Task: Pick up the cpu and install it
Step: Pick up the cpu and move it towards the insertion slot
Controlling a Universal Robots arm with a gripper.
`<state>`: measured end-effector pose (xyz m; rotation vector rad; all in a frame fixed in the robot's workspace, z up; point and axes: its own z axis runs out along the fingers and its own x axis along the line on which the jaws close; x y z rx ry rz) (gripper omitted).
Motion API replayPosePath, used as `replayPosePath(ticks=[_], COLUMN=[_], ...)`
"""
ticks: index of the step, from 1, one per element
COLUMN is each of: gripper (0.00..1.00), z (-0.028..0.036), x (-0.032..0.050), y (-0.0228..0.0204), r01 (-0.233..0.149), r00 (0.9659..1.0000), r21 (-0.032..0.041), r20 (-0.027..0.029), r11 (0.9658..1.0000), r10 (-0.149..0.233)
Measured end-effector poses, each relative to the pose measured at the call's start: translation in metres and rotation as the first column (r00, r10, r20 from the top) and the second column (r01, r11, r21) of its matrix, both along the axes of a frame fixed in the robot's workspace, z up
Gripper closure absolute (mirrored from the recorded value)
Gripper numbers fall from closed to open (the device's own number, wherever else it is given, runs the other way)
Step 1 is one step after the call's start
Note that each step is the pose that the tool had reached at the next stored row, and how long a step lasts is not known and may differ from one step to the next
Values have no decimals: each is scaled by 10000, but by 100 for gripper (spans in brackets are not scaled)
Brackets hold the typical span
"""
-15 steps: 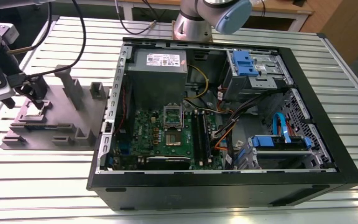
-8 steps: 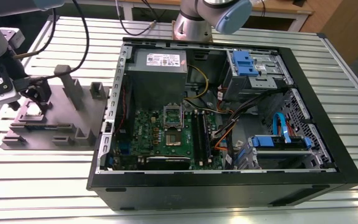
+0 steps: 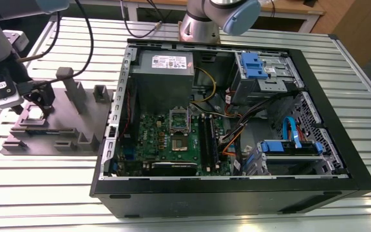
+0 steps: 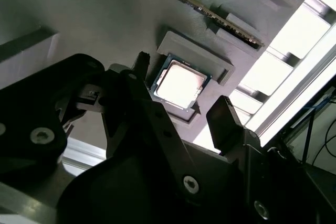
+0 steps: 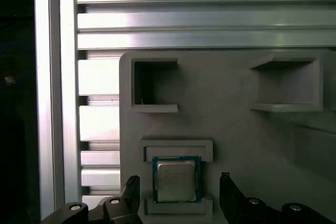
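Spread wide, the gripper (image 5: 178,183) straddles the cpu (image 5: 177,180), one jaw standing off each side; the cpu lies flat, ungrasped, in a recess of the grey holder (image 5: 231,129).

This looks like a robotics lab or an assembly workshop. The surface (image 3: 359,82) is built of ribbed aluminium profiles. A robot arm (image 3: 202,24) stands mounted on it. An opened desktop computer case (image 3: 237,193) lies beside a grey moulded fixture block (image 3: 76,125), and cables (image 3: 90,43) hang above.
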<state>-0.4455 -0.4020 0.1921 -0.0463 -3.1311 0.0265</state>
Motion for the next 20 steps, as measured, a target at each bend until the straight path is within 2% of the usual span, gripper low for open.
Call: replayPosePath(ticks=[8,13,17,20], gripper=[29,29,29,29], z=[-61,-86,-104,-105], x=[-9,-31,-31,-31], y=[23,24,24,23], r01=[-1,-1,-34,-45], r00=[10000,10000,9999,9999], r21=[8,87,152,154], r20=[11,84,96,97], r11=[10000,10000,9999,9999], r10=[1,0,33,44])
